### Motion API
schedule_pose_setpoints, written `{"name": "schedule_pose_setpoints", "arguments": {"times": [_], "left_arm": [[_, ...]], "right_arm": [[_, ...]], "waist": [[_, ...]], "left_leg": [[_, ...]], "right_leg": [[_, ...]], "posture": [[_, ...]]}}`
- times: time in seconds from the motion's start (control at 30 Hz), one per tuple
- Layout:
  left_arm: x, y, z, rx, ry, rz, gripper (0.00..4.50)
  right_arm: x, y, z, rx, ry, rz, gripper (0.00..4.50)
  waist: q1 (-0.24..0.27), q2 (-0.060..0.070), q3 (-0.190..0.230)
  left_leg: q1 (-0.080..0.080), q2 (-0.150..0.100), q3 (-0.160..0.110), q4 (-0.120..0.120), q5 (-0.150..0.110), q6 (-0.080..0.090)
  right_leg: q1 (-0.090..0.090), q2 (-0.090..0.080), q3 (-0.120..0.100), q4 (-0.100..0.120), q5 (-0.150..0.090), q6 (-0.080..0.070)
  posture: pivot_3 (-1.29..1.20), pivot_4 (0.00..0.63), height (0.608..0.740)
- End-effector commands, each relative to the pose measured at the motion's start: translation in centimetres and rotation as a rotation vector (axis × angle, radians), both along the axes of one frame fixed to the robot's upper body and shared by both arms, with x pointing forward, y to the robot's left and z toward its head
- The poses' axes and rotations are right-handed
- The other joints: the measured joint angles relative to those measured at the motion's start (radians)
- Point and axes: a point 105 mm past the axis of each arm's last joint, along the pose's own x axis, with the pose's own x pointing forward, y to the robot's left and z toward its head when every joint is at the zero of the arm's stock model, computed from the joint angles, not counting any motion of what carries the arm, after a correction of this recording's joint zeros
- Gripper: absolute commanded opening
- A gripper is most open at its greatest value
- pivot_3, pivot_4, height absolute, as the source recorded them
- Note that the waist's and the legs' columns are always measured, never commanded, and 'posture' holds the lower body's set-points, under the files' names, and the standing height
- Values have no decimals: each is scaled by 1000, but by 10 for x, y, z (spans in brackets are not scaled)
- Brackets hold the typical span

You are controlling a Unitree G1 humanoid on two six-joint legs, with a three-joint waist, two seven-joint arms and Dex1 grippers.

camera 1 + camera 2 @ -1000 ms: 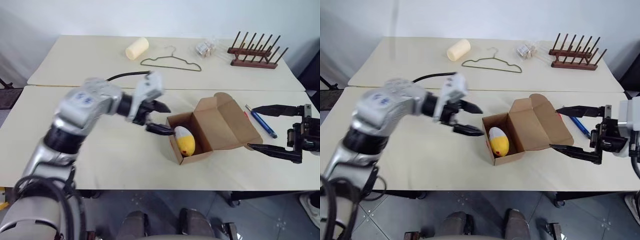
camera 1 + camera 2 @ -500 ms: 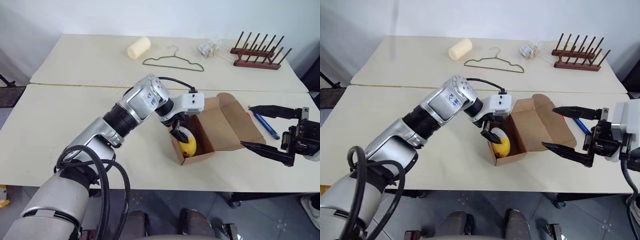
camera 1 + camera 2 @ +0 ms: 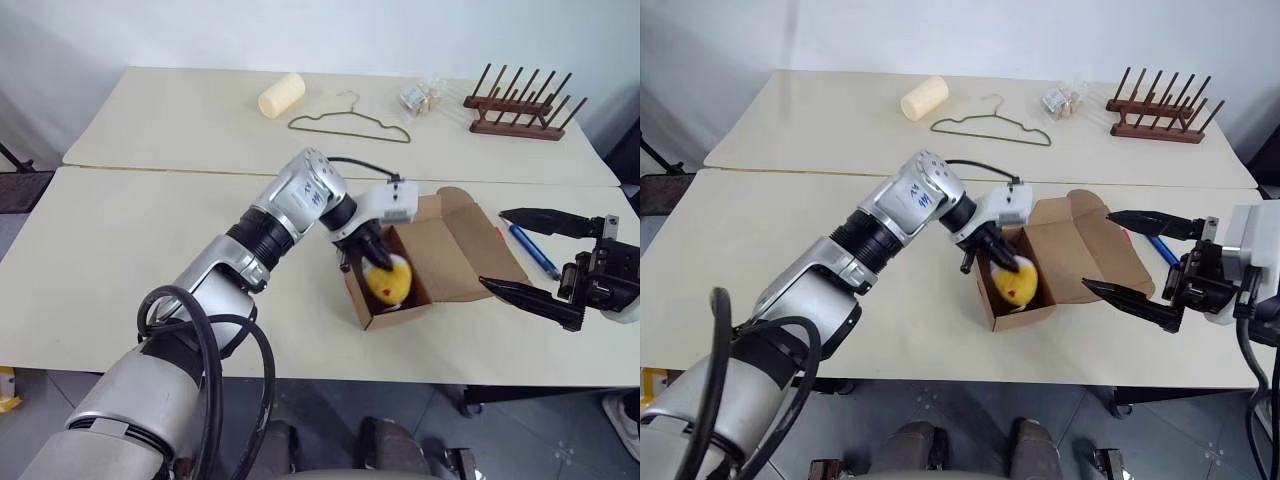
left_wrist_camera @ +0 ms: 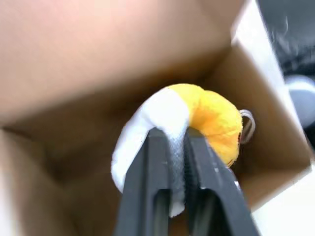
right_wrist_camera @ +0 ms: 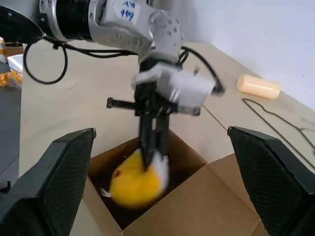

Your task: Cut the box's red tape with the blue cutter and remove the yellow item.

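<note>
Tabletop (image 3: 150, 250): left jaws pinch yellow item (image 3: 390, 283) inside box (image 3: 455, 265).

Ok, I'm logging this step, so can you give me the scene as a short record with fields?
box: open, flaps up, on near table
yellow item: inside the box, pinched at its white end
left gripper: shut on the yellow item, reaching into the box
right gripper: open, beside the box, holding nothing
blue cutter: lying on the table past the box's lid
</note>
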Motion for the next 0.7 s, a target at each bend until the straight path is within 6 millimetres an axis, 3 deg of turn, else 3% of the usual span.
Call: {"name": "schedule_pose_setpoints", "arguments": {"times": [0.03,0.17,0.27,0.33,0.43,0.53,0.6,0.63,0.7], "left_arm": [[3,-2,58,-324,3,-2,23],[2,29,100,-643,37,-13,23],[2,76,118,-845,-21,49,23],[5,124,104,-861,-123,197,23],[6,197,65,-766,-310,486,23],[-2,250,38,-719,-390,715,23],[-9,302,13,-699,-448,973,23],[-12,315,5,-678,-472,1041,23],[-24,323,-15,-656,-418,1075,23]], "right_arm": [[-1,-3,1,26,-31,-25,4500],[1,3,-5,70,-18,-11,4500],[3,16,-8,115,-9,29,4500],[7,27,-10,147,-10,66,4500],[14,41,-11,194,-18,117,4500],[18,54,-17,218,-12,169,4500],[20,73,-27,220,5,251,4500],[20,79,-30,218,7,276,4500],[22,86,-33,197,-9,318,4500]], "waist": [[-1,0,0],[-10,0,0],[-21,1,0],[-36,1,-1],[-54,2,-1],[-46,-1,1],[-35,-2,1],[-33,-3,1],[-19,-3,1]], "left_leg": [[0,0,0,0,0,0],[1,0,0,0,0,0],[2,1,0,-1,0,0],[3,2,-1,-1,0,0],[9,3,-3,-4,0,-1],[12,3,-2,-6,0,-1],[11,4,-3,-2,0,-1],[11,5,-4,-2,-1,-1],[11,6,-4,-2,-1,-1]], "right_leg": [[0,0,0,0,0,0],[0,0,0,2,0,0],[0,0,0,3,0,0],[0,0,1,4,0,0],[0,1,4,6,0,0],[1,1,5,7,0,-1],[2,0,4,7,0,0],[3,0,4,7,0,0],[3,-1,4,7,0,0]], "posture": [[0,150,740],[0,150,740],[0,150,740],[0,150,740],[0,150,740],[0,150,740],[0,150,740],[0,150,740],[0,150,740]]}}
